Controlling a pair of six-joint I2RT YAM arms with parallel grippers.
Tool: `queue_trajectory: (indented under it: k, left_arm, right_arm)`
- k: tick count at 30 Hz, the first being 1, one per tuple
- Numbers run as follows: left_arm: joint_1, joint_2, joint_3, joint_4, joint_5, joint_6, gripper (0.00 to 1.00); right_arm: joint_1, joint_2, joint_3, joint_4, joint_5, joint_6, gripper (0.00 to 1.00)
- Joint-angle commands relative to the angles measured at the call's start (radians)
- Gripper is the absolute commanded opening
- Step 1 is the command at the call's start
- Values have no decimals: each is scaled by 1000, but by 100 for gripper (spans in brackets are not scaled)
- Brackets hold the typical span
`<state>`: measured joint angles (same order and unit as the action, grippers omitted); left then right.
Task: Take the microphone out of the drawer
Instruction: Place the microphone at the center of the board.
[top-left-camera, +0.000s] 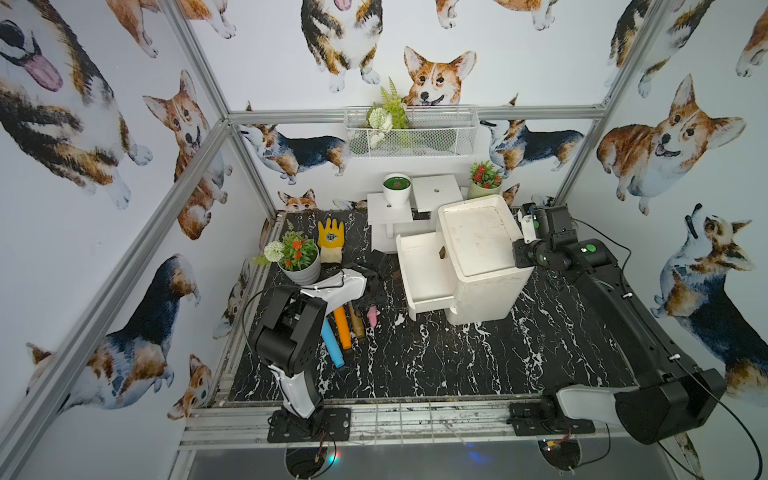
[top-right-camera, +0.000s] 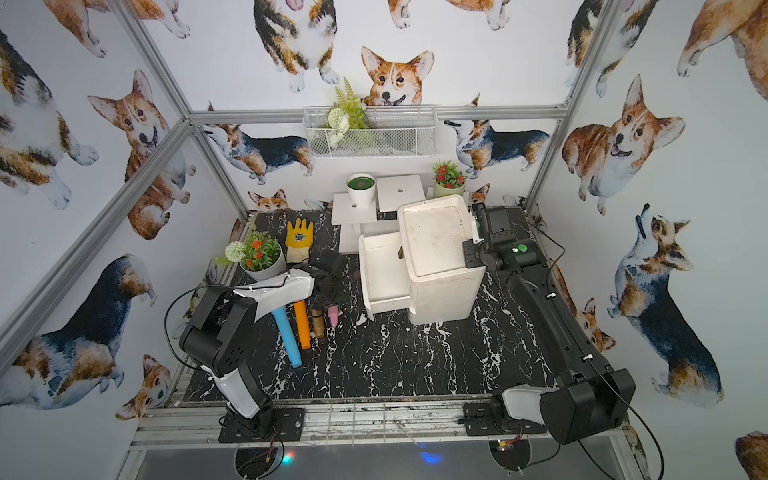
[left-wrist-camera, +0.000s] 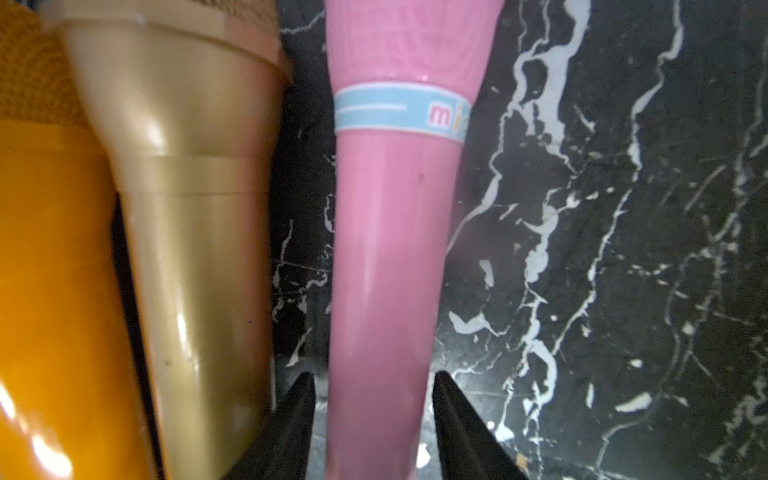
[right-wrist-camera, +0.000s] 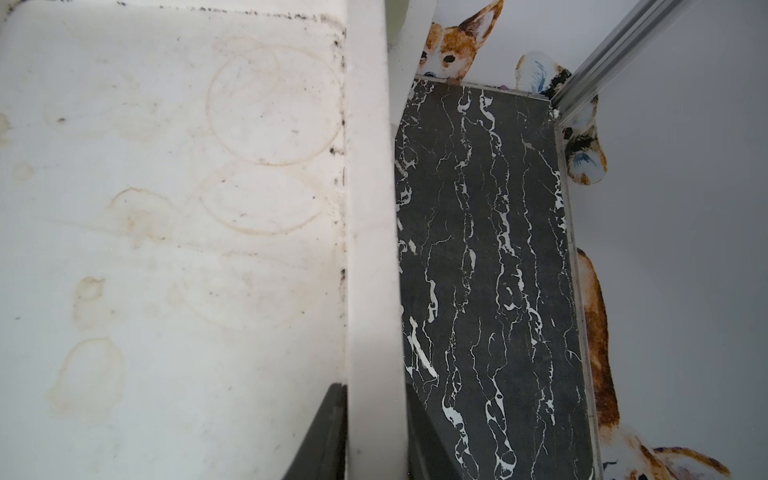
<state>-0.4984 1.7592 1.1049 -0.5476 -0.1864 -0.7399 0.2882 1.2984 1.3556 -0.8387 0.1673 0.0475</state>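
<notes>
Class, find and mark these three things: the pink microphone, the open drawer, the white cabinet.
pink microphone (left-wrist-camera: 390, 257): left wrist view, on its handle.
open drawer (top-left-camera: 419, 270): in a top view, on its bare floor.
white cabinet (top-left-camera: 478, 237): in a top view, on its stained top.
</notes>
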Motion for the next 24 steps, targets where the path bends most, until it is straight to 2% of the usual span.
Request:
queue_trajectory:
  k: [1, 6, 9, 14, 16, 17, 18, 19, 24]
  left_arm:
    - [-14, -30, 38, -40, -19, 41, 51]
    - [-23, -93, 92, -80, -42, 68, 51]
    - [-23, -176, 106, -89, -57, 74, 51]
    - [-22, -278, 83, -59, -59, 60, 49]
    - [-19, -326, 46, -8, -39, 52, 37]
    - [-16, -345, 27, 21, -22, 49, 27]
    - [-14, -368, -1, 57, -9, 42, 10]
    - [-13, -387, -26, 90, -7, 32, 0]
    - [-3, -415, -104, 236, 71, 14, 0]
  right_arm:
    - [9, 18, -13, -204, -47, -14, 25]
    - [9, 24, -12, -206, -46, -14, 25]
    - [8, 27, -10, -206, -47, -14, 25]
    - [9, 33, -6, -209, -48, -14, 25]
    - [9, 34, -6, -209, -50, -14, 25]
    - [10, 34, -6, -209, -51, -13, 25]
    - [9, 33, -6, -209, -51, -12, 25]
    - [9, 31, -5, -209, -51, -12, 25]
    - [11, 27, -9, -208, -51, -12, 25]
